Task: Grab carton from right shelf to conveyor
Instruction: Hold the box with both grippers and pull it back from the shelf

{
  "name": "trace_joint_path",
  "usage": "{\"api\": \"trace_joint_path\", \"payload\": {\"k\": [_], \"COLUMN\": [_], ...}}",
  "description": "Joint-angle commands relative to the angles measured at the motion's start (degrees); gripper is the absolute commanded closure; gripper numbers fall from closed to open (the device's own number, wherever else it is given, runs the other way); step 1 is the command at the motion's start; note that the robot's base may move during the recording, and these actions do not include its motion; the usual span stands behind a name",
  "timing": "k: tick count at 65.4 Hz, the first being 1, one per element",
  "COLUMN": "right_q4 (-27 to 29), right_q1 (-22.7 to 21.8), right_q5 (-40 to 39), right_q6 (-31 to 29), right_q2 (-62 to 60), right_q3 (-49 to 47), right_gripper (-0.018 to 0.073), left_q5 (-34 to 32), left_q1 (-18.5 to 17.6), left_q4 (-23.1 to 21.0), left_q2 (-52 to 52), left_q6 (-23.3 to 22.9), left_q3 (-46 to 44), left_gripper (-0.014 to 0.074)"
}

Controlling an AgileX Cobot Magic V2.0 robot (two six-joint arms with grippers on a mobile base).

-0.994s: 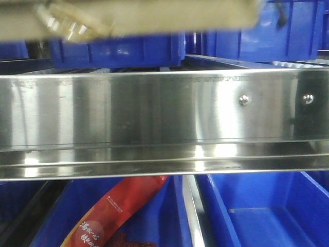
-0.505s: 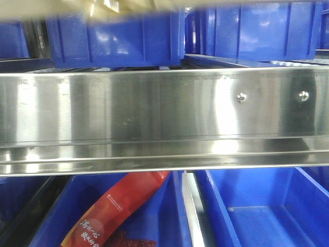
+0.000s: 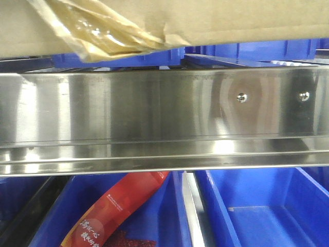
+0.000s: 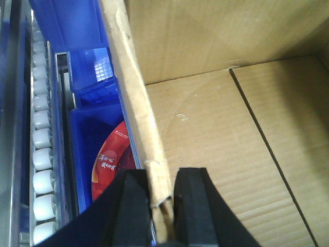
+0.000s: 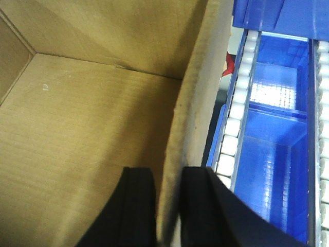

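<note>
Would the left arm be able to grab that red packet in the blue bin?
Probably not: the left fingers are clamped on the wall of the brown cardboard carton, so they're busy.

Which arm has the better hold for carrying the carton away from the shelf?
Right, slightly. Each gripper pinches one carton wall, but the edge at the left gripper looks crushed and split, while at the right gripper it is straight. Both should lift together.
</note>
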Motion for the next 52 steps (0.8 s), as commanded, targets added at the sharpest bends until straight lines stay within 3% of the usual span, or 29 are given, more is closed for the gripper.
{"api": "trace_joint_path", "payload": {"k": [1, 52], "right_q4": [-1.34, -1.34], "right_q1": [-0.22, -0.22], "right_q5": [-2.04, -3.95], "right_q6": [-1.40, -1.40], "right_q2": [-1.19, -1.19], "right_q3": [-0.40, -0.40], "right_gripper": [0.0629, 0.0629], "left_q5": [-0.56, -0.56], "left_q1": [-0.05, -0.05], "left_q4": [2.94, 3.32], "left_q2": [-0.97, -0.97], "left_q6": [0.76, 0.76], "left_q3": [-0.09, -0.09], "left_gripper": [0.0605, 0.0605]}}
